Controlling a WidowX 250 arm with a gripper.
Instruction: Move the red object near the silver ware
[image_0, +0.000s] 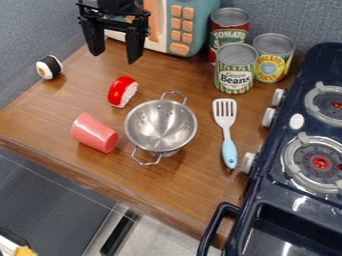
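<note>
Fingers (136, 46) of the black gripper (115, 56) are hanging apart. Below them, a shiny, rounded red-and-white toy (123, 92) is sitting near a silver metal bowl with holes (160, 125); farther down, a smooth pink cup (94, 133) is lying sideways.

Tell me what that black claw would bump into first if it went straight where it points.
Probably the red and white piece, just below the open gripper in this view. The gripper's height is hard to judge, so it might meet the wooden counter behind that piece instead.
</note>
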